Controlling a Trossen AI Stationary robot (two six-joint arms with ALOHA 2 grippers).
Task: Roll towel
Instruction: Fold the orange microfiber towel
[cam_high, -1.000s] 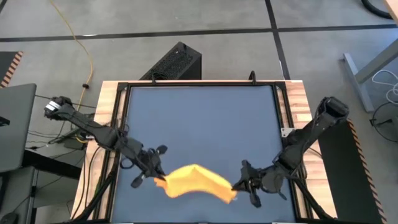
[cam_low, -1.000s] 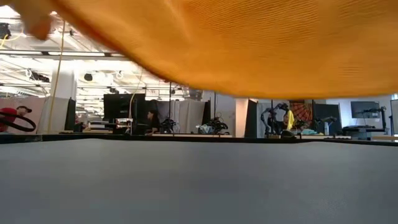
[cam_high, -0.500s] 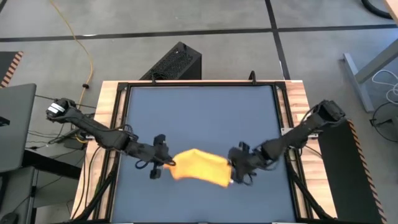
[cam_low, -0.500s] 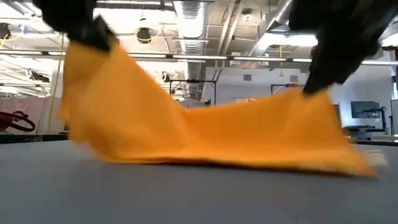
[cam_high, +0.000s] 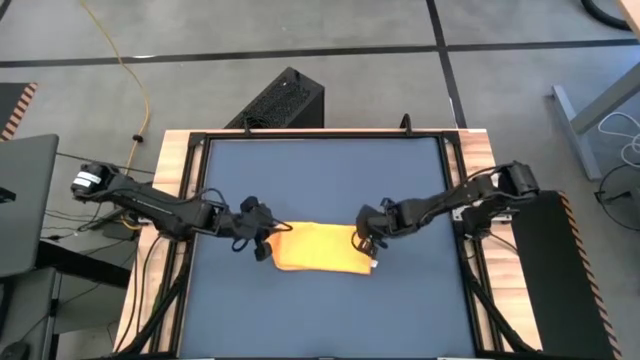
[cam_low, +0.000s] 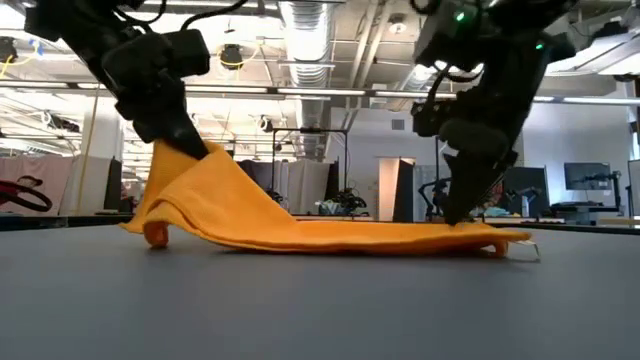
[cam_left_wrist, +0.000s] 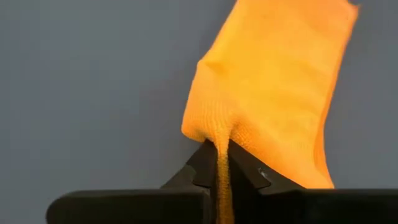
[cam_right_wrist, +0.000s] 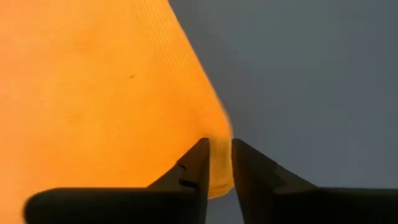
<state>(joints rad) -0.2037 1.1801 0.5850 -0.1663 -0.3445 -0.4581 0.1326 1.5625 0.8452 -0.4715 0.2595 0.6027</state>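
The small bright yellow soft cloth towel (cam_high: 318, 248), a second ago hanging stretched above the near edge of the dark blue bench (cam_high: 320, 180), now lies spread nearly flat farther in. Both arms have swung inward and lowered it. The left hand (cam_high: 264, 240) still pinches its raised corner, while the right hand (cam_high: 368, 243) has begun parting its fingers (cam_right_wrist: 194, 163) around the other edge.

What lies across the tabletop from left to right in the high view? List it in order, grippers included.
Left gripper, shut on the towel's left edge → towel, lying mostly flat on the blue table → right gripper, at the towel's right edge with its fingers slightly parted.
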